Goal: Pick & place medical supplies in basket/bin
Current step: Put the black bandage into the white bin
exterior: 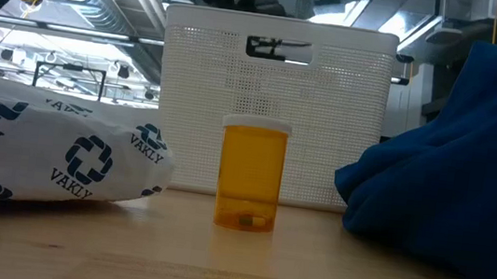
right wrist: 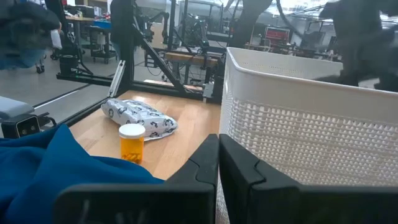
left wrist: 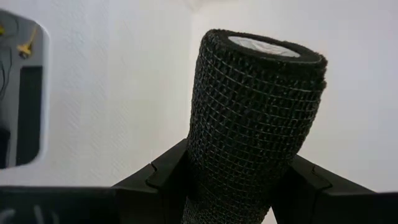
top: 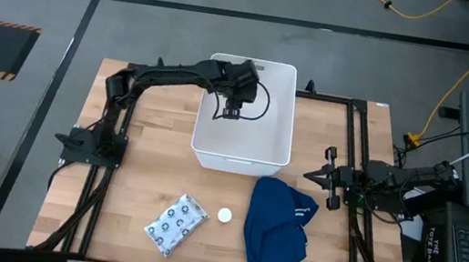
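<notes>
My left gripper (top: 232,110) reaches down into the white bin (top: 285,111) and is shut on a black mesh-wrapped roll (left wrist: 255,112) with a white core. On the table near the bin, the amber bottle with a white cap (exterior: 251,175) stands upright. The white packet with blue rings (top: 175,224) lies flat to its left, and the dark blue cloth (top: 279,227) lies heaped to its right. My right gripper (top: 318,175) waits shut at the table's right side, level, beside the bin's right wall. My left gripper pinches the black roll's curved sides between its two fingers (left wrist: 155,180). The roll lies across the fingers, with its cored end tilted up towards the wrist camera. The fingers slant down from above into the bin. The roll hangs clear of the bin's walls.
The bin's slot handle (exterior: 277,49) faces the table's near side. Dark frame rails (top: 104,177) run along both sides of the wooden table. Bare wood (top: 142,164) lies between the bin and the packet.
</notes>
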Tool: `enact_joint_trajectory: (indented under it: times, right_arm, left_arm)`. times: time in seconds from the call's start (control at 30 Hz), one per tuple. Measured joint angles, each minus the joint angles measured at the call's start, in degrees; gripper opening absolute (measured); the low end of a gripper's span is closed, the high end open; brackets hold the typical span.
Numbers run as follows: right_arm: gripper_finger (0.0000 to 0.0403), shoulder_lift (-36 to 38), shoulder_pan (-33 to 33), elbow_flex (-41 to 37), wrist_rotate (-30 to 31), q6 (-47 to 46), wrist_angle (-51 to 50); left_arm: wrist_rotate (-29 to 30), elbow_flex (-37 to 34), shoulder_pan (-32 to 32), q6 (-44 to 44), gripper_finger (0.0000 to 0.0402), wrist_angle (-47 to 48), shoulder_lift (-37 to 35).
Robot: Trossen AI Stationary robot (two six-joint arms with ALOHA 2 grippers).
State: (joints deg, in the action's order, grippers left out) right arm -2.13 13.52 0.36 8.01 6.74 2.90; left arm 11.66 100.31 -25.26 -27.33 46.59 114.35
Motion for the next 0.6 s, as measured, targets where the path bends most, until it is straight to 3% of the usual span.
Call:
enact_joint_trajectory:
  times: [0.6]
  right_arm:
    - [0.0016,0.00,0.00,0.00,0.00,0.00,-0.03]
  left_arm:
    - [0.81,-2.34,1.01,1.21,0.0176,3.30,0.35]
